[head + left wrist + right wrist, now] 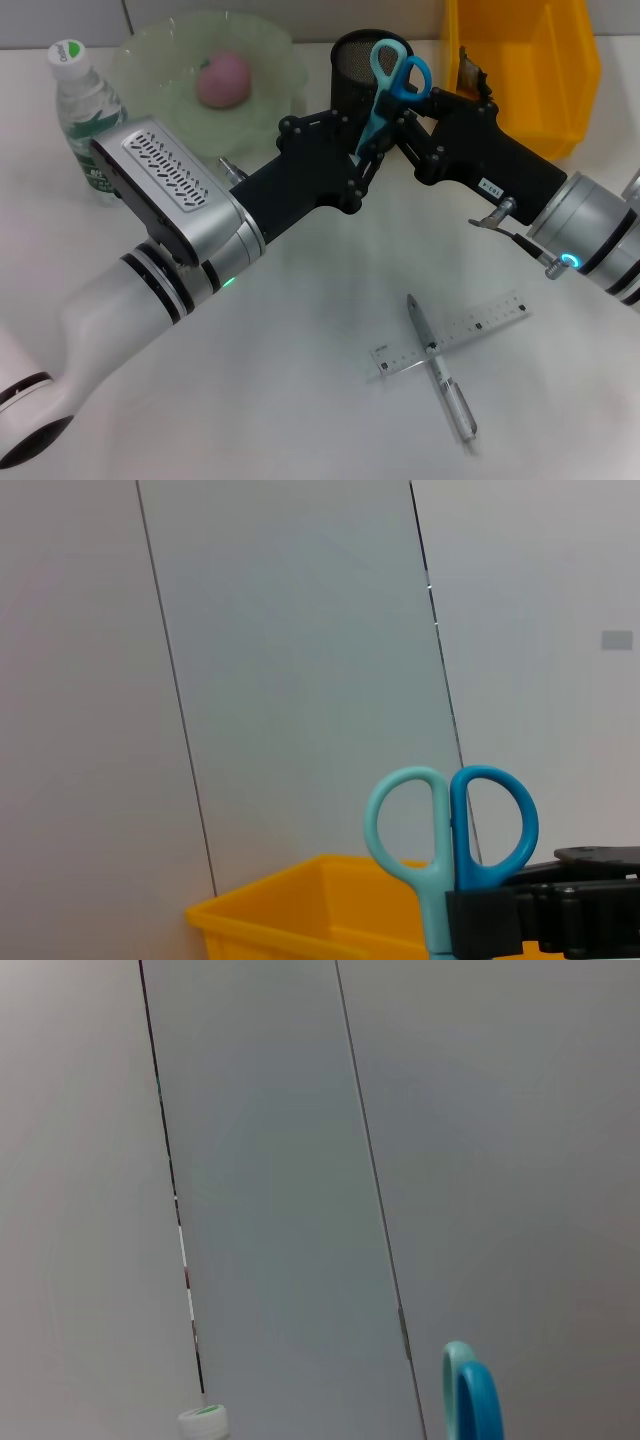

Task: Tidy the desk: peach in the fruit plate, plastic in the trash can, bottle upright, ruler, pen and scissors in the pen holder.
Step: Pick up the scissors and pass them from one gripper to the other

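Scissors [390, 95] are held nearly upright at about 12 o'clock above the table [300, 400], blue handle loops up, blades pointing down, long axis vertical with a slight tilt, right in front of the black mesh holder [355, 55]. From the left: the bottle [85, 120] stands upright at 10 o'clock, cap on. Just beside it at 11 o'clock the green plate [270, 55] holds the peach [222, 80]. The left gripper [365, 150] reaches in from 8 o'clock and meets the scissors low on the blades; whether it is clenched on them I cannot tell. The right gripper [405, 125] comes from 3 o'clock, clamped on the scissors just below the handles. The yellow bin [560, 70] sits at 1 o'clock with something brown at its near corner. At 5 o'clock the pen [440, 380] lies across the ruler [480, 325], forming an X.
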Controlling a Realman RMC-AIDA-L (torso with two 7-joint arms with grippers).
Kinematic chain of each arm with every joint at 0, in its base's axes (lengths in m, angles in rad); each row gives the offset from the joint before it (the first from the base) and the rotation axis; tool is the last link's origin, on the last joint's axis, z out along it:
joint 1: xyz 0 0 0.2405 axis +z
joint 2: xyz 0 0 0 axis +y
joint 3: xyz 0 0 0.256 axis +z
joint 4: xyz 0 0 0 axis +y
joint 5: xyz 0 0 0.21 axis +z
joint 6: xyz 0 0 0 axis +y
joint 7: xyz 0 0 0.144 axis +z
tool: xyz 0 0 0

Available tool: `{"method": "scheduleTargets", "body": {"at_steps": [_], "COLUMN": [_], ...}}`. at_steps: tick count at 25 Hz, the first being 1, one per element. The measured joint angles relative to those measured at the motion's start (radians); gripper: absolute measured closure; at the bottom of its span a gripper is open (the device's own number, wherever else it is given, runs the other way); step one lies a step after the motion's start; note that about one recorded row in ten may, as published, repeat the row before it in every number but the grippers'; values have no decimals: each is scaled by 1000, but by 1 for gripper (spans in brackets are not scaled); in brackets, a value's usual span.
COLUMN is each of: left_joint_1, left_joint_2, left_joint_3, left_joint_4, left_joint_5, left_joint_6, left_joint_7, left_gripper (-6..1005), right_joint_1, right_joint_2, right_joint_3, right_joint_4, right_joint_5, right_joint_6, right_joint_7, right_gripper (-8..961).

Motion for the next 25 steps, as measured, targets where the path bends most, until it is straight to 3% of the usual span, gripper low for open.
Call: {"method": "scheduleTargets", "body": {"at_steps": [25], "left_joint_1": [1], "left_joint_2": [0], "left_joint_3": [0], "left_joint_4": [1], "left_joint_5": [6], "left_joint_6": [-1], "left_joint_7": [0], "left_gripper": [760], "right_joint_1": [2], "right_joint_2": [0], "right_joint_3": [-4], "right_joint_4": [0], "right_joint_5": [0], "right_joint_6": [0], "right_joint_7": [5], "right_gripper": [799]}}
